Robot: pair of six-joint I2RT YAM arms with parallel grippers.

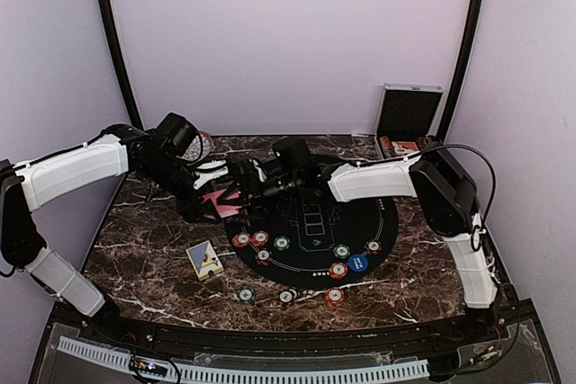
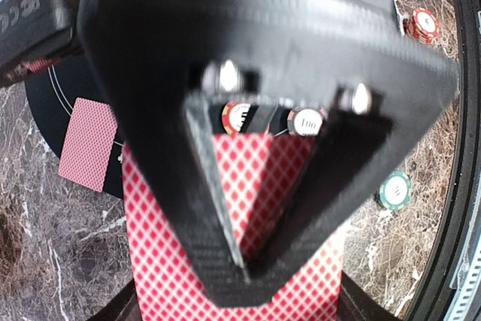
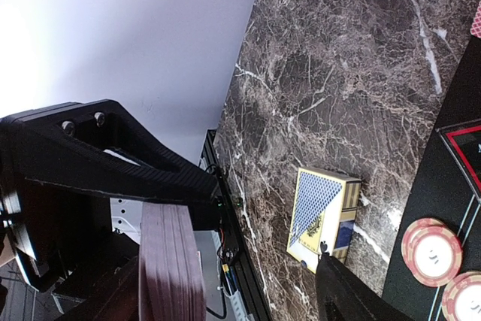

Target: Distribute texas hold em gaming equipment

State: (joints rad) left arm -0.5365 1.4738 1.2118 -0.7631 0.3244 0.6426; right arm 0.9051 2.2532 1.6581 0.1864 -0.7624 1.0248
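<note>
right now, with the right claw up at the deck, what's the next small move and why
Probably close the right claw on the top card of the deck and draw it off. Its jaws stand open around the deck's edge, while the left claw is shut on the deck.

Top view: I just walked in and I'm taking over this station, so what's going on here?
The left gripper is shut on a deck of red-backed cards, held up near the left side of the round black mat. The right gripper sits at the deck with open jaws, seemingly to draw a card. One card lies face down at the mat's edge, and poker chips are spread on and around it.
</note>
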